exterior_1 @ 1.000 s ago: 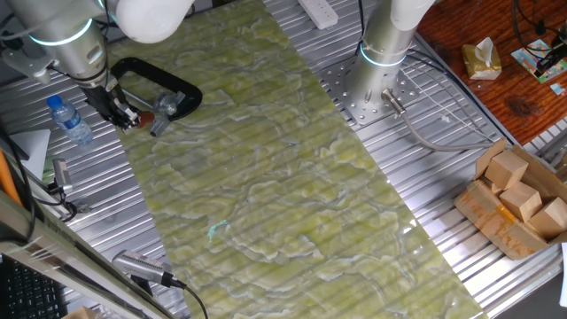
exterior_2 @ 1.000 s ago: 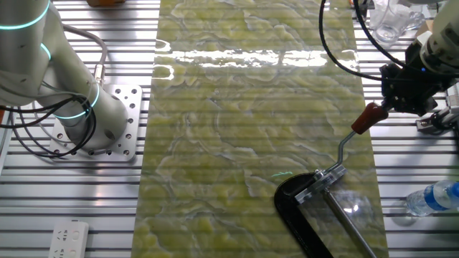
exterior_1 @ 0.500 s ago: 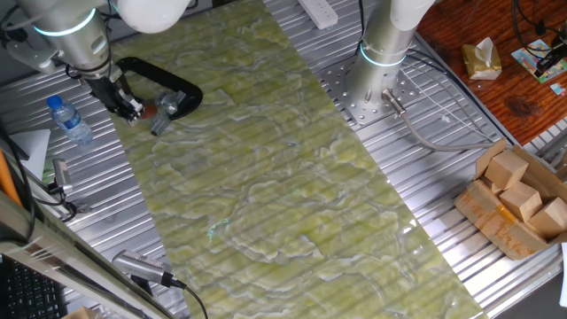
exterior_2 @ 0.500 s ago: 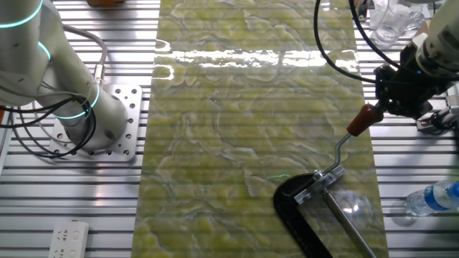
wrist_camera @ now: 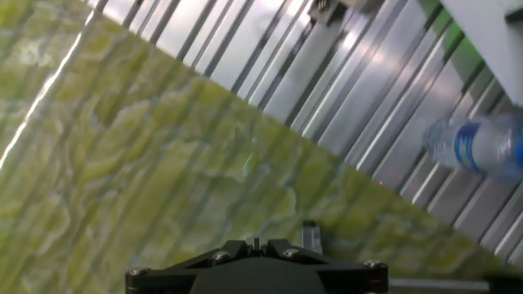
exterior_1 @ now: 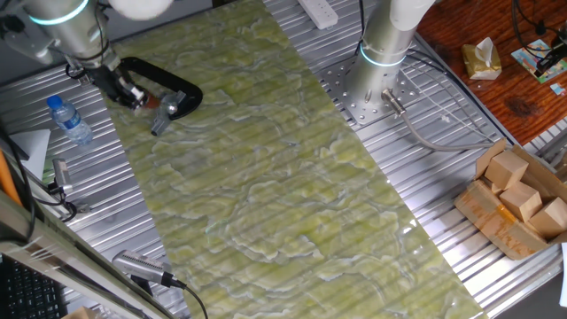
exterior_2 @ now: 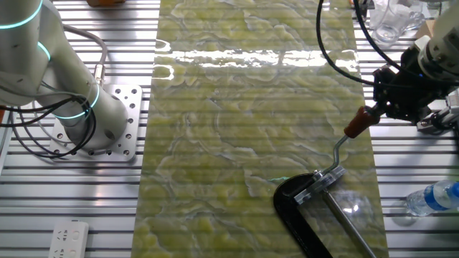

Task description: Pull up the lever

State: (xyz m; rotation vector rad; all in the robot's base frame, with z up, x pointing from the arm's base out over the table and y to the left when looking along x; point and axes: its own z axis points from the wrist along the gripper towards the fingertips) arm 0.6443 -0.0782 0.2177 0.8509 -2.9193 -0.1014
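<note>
I have the gripper (exterior_2: 374,115) closed on the red knob (exterior_2: 356,124) of the lever (exterior_2: 342,146), so I can swing it up while the black clamp (exterior_2: 300,215) lies on the green mat (exterior_2: 237,129).

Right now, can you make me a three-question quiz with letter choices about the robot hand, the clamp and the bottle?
1. Where is the black clamp?
A. on the green mat
B. in the cardboard box
C. on the wooden desk

2. What colour is the knob on the lever?
A. blue
B. dark red
C. yellow

3. How is the water bottle placed?
A. standing upright
B. hanging from the hand
C. lying on its side

Answers: 1 A, the clamp lies on the green mat. 2 B, the knob at the hand looks dark red. 3 A, the bottle stands upright on the metal slats.
</note>
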